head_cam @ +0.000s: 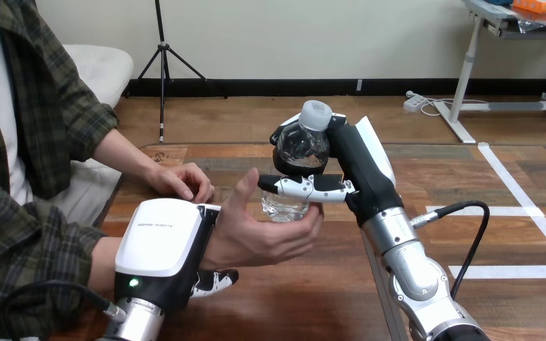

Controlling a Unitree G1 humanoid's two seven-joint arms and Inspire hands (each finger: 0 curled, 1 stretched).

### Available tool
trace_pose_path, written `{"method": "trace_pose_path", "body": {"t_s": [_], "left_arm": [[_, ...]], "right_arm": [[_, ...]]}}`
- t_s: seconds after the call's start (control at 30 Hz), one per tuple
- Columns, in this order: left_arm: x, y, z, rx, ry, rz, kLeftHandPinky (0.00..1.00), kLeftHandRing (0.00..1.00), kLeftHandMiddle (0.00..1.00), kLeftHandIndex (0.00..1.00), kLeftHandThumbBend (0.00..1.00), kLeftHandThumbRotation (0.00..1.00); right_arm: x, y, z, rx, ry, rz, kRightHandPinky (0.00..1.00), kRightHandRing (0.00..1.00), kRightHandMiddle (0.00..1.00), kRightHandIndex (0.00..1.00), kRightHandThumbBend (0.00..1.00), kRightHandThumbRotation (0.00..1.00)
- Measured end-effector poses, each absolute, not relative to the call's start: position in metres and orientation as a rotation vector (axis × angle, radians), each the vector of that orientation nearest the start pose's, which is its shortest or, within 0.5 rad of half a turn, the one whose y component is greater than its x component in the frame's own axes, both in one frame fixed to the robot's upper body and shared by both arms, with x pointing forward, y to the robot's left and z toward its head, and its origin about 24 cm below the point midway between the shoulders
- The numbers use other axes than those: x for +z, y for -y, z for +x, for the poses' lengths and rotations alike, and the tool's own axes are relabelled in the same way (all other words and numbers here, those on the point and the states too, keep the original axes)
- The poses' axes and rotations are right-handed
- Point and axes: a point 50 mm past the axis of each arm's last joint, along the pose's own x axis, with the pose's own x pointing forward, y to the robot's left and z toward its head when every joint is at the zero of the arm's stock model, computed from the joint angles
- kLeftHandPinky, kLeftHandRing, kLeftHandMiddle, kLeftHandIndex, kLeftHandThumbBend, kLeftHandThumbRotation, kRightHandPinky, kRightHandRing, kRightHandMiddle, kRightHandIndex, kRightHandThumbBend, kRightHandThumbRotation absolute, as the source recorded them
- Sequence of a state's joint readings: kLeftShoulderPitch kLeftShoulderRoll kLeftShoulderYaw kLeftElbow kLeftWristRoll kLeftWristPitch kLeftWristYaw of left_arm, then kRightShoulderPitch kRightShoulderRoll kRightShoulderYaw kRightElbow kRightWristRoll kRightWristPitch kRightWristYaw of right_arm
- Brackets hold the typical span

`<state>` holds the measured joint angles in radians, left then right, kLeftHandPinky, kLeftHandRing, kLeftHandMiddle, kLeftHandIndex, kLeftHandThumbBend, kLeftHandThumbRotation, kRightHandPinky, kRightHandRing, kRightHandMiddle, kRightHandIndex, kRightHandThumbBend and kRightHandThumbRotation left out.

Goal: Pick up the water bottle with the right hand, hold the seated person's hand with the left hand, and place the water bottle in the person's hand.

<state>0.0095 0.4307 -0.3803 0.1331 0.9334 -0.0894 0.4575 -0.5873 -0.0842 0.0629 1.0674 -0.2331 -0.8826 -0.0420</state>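
Head view shows you one water bottle (pixel 300 145), gripped round its upper body by the right hand (pixel 359 170), with its base in the person's cupped hand (pixel 263 231) just below that hand's thumb. Your left hand (pixel 160 238) clasps the person's wrist (pixel 217 241), fingers (pixel 213 280) curled beneath it. Its white shell hides most of the wrist, and the shell's small print is unreadable.

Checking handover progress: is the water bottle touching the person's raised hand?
Touching. The head view shows the water bottle resting base-down in the person's cupped hand, while the right hand grips it higher up.
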Motion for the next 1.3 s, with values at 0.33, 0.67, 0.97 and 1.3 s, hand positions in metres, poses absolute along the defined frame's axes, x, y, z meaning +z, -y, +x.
{"method": "trace_pose_path", "body": {"t_s": [0.33, 0.67, 0.97, 1.3], "left_arm": [[0.0184, -0.1558, 0.2315, -0.113, 0.336, 1.285, 0.32, 0.34, 0.37, 0.35, 0.87, 0.00], [0.0183, -0.1559, 0.2314, -0.113, 0.335, 1.285, 0.32, 0.34, 0.37, 0.35, 0.86, 0.00], [0.0182, -0.1562, 0.2313, -0.113, 0.333, 1.285, 0.33, 0.35, 0.38, 0.36, 0.87, 0.00], [0.0182, -0.1562, 0.2314, -0.117, 0.328, 1.285, 0.33, 0.35, 0.38, 0.36, 0.87, 0.00]], "right_arm": [[0.0483, 0.1097, 0.3255, 0.307, 0.392, -0.290, 0.41, 0.44, 0.47, 0.49, 0.73, 0.00], [0.0482, 0.1093, 0.3254, 0.322, 0.391, -0.290, 0.41, 0.44, 0.48, 0.49, 0.71, 0.00], [0.0493, 0.1099, 0.3255, 0.336, 0.392, -0.272, 0.38, 0.43, 0.47, 0.49, 0.72, 0.00], [0.0534, 0.1096, 0.3242, 0.357, 0.416, -0.259, 0.36, 0.41, 0.47, 0.49, 0.72, 0.00]]}}
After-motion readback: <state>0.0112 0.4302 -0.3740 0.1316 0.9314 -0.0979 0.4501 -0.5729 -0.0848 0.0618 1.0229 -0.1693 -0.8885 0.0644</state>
